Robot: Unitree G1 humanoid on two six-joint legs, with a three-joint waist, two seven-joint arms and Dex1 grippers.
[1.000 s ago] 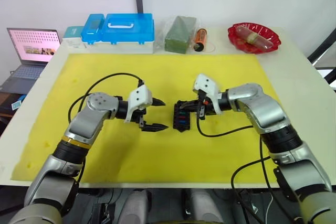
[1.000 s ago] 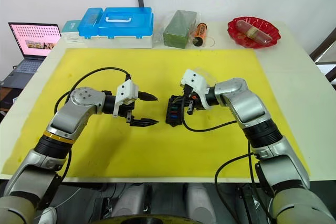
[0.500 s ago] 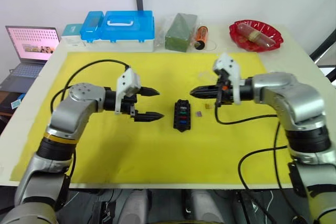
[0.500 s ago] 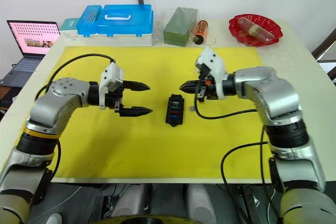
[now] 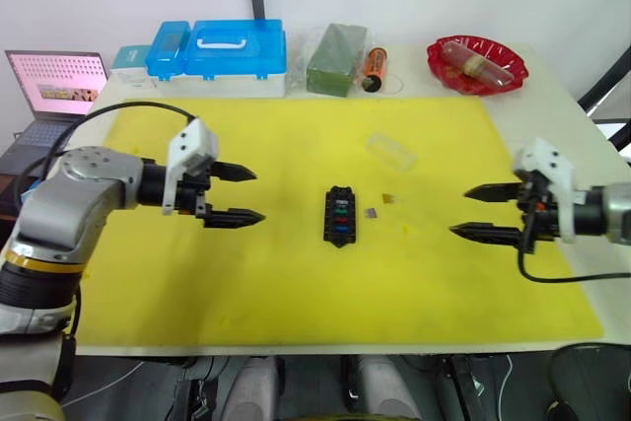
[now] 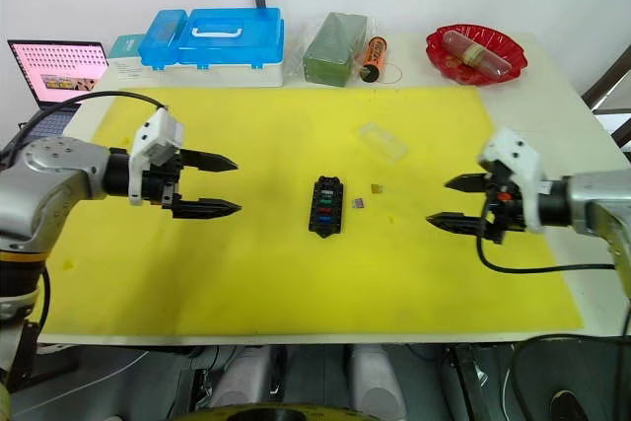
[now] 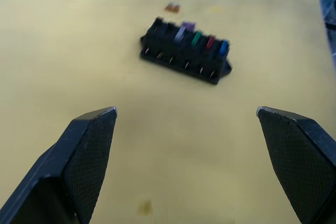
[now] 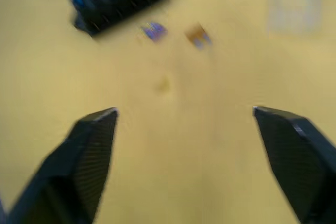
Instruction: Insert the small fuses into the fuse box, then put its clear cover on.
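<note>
Both tools stand wide open and empty: the left tool [image 5: 235,194] off to one side, the right tool [image 5: 483,210] pulled well back from the fuse box [image 5: 339,215], which it crowded a second ago. That retreat leaves the box bare mid-mat on the counter, with blue, red and green fuses seated. Two loose fuses, a purple one [image 5: 371,212] and an orange one [image 5: 389,199], lie just beside it, so insertion looks unfinished. Beyond them rests the clear cover [image 5: 390,152], faint against the yellow mat [image 5: 276,283]. Whether every remaining slot is filled, I cannot tell.
</note>
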